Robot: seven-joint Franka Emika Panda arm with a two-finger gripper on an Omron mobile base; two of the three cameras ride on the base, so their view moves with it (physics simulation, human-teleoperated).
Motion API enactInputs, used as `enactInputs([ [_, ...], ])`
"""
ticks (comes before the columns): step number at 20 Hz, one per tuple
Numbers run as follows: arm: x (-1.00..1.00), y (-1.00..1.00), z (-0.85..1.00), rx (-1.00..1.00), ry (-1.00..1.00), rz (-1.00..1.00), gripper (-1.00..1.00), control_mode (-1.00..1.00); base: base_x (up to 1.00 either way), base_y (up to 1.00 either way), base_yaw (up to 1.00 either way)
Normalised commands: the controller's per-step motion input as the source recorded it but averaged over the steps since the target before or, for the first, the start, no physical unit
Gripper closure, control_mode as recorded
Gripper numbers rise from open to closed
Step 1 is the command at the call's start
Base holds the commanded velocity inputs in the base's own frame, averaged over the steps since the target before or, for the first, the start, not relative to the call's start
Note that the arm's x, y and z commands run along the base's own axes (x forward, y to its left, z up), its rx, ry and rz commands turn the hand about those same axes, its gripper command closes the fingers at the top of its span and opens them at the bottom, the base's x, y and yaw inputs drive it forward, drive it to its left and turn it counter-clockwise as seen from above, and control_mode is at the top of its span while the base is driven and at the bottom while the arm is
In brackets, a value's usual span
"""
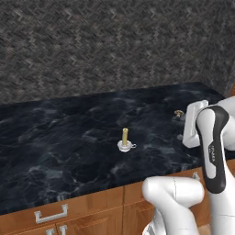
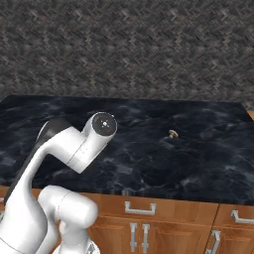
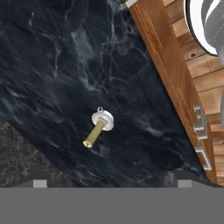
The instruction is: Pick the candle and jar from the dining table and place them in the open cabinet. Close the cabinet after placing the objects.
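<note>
Candle (image 3: pixel 97 131), short yellow-gold stick in small white-silver holder, mid-frame on black marble desk (image 3: pixel 52 65): judged light, tippy; best gripped at holder. Tool (image 3: pixel 109 183) spread wide, empty.

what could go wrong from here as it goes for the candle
1. The candle is a thin stick upright in a small holder; an off-centre close of the open gripper may tip it on the dining table.
2. The gripper sits high above it, so a long descent may drift off line.
3. A small brown object stands further along the table; a wide swing might knock it.
</note>
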Motion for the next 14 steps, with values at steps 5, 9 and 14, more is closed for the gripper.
enactInputs([
  [5, 0.11, 0.01, -0.44, 0.07, 0.00, 0.00, -1.00, -1.00, 0.00, 0.00, 0.00],
  [9, 0.37, 0.06, -0.32, 0.06, 0.00, 0.00, -1.00, -1.00, 0.00, 0.00, 0.00],
  [14, 0.56, 0.17, -0.34, 0.01, 0.05, 0.00, -1.00, -1.00, 0.00, 0.00, 0.00],
])
